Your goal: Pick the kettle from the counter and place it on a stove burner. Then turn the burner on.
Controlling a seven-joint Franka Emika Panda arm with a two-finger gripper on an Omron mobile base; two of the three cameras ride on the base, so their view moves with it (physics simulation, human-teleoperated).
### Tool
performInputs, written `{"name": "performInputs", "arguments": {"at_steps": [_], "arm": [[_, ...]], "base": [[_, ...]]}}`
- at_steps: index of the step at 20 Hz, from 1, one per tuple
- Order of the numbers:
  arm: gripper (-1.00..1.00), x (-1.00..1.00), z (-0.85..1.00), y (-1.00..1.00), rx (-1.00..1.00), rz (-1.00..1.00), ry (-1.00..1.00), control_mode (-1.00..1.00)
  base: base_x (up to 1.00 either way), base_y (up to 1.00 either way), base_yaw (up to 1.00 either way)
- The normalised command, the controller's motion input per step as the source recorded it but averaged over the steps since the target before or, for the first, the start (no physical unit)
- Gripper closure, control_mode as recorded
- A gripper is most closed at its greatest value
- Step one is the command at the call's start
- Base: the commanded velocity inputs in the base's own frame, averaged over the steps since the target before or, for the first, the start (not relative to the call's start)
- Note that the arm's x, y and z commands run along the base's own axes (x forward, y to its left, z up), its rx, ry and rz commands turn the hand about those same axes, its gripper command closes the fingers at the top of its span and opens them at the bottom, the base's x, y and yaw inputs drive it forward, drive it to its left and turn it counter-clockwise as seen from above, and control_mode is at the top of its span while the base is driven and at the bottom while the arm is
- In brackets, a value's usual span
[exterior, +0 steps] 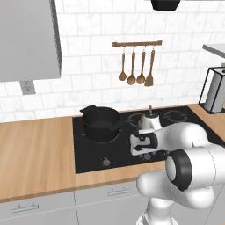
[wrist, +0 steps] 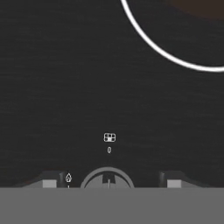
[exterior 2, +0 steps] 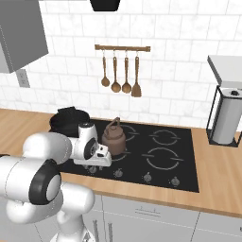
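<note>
Wood-grain tabletop with an inset black glass stove; white tiled wall behind, carrying a rail of wooden utensils. A paper-towel holder stands on the tabletop at 3 o'clock of the stove in the right base view.

A black saucepan occupies the rear burner at 9 o'clock of the stove in the left base view.

The kettle, small, squat and dark brown, with an arched brown handle and a rounded body, sits upright on a burner just at 3 o'clock of the saucepan, off the tabletop. The placing step therefore appears complete; the burner has yet to be switched on, as judged from the task.

The hand is lowered over the front strip of the stove, just at 7 o'clock of the kettle and apart from it, holding nothing. In the hand view its two fingertips stand well apart on either side of a round control knob at 6 o'clock, so the jaws are wide. A white burner ring curves at 1 o'clock of that view. A small burner-position icon is printed just above the knob.

The remaining step is judged to be closing on and rotating this knob.
</note>
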Motion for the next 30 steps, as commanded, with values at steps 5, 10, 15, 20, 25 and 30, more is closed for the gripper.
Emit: {"name": "performInputs", "arguments": {"at_steps": [5,10,15,20,25,30], "arm": [[1.0,0.0,0.0,0.0,0.0,0.0,0.0,-1.0],[1.0,-0.01,-0.1,0.0,0.0,0.0,-0.04,-1.0],[1.0,-0.25,-0.09,0.02,-0.02,0.26,-0.05,-1.0],[1.0,-0.1,0.0,0.02,-0.01,0.37,-0.06,-1.0],[1.0,-0.11,0.0,0.0,0.0,0.35,-0.01,-1.0],[1.0,-0.17,0.0,0.0,-0.01,0.31,-0.04,-1.0]], "base": [[0.0,0.0,0.0],[0.0,0.0,0.0],[0.0,0.0,0.0],[0.0,0.0,0.0],[0.0,0.0,0.0],[0.0,0.0,0.0]]}}
